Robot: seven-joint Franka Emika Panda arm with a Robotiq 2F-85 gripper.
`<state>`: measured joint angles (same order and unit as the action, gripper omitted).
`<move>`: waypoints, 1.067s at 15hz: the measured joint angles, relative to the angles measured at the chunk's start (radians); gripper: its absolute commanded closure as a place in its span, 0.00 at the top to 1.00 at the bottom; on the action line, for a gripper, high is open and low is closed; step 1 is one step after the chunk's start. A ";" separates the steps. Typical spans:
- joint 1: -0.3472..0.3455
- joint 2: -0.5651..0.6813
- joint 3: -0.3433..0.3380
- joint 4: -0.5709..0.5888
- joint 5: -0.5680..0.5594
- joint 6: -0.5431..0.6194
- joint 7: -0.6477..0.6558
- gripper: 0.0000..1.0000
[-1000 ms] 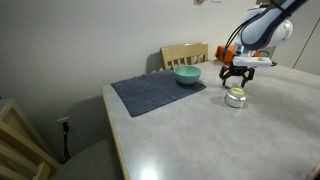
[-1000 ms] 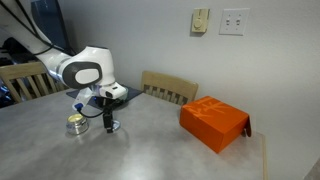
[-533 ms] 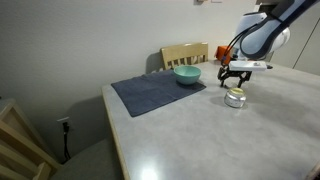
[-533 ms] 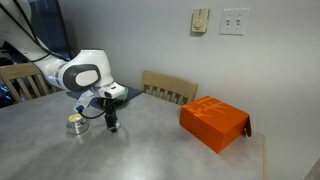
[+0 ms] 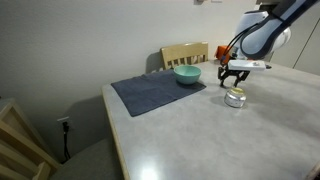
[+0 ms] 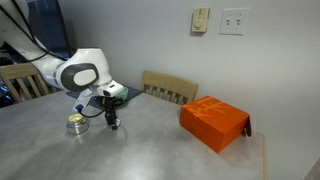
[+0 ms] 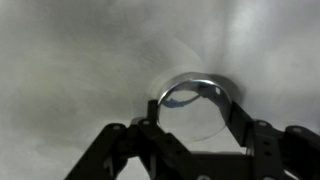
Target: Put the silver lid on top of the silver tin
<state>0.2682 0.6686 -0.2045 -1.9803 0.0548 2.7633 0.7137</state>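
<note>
In an exterior view the end effector (image 5: 234,76) hangs just behind the silver tin (image 5: 235,97), which stands on the grey desk (image 5: 200,135). A teal bowl (image 5: 186,75) sits on a dark mat (image 5: 153,93) near the tin, and a wooden chair (image 5: 186,54) is behind them.

In an exterior view from another place, the end effector (image 6: 111,121) is low over the desk (image 6: 150,150), just beside the tin (image 6: 76,123). An orange box (image 6: 213,122) lies well apart.

In the wrist view the end effector (image 7: 196,120) has its fingers (image 7: 240,122) closed on the two sides of the silver lid (image 7: 195,95), holding it.
</note>
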 measured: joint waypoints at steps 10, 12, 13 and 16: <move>-0.015 -0.113 0.044 -0.051 -0.040 -0.162 -0.150 0.44; -0.013 -0.159 0.043 -0.062 -0.070 -0.201 -0.150 0.44; -0.013 -0.182 0.045 -0.071 -0.072 -0.215 -0.150 0.44; -0.019 -0.238 0.070 -0.107 -0.072 -0.241 -0.168 0.44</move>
<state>0.2490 0.4309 -0.1345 -2.0872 -0.0169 2.5223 0.5460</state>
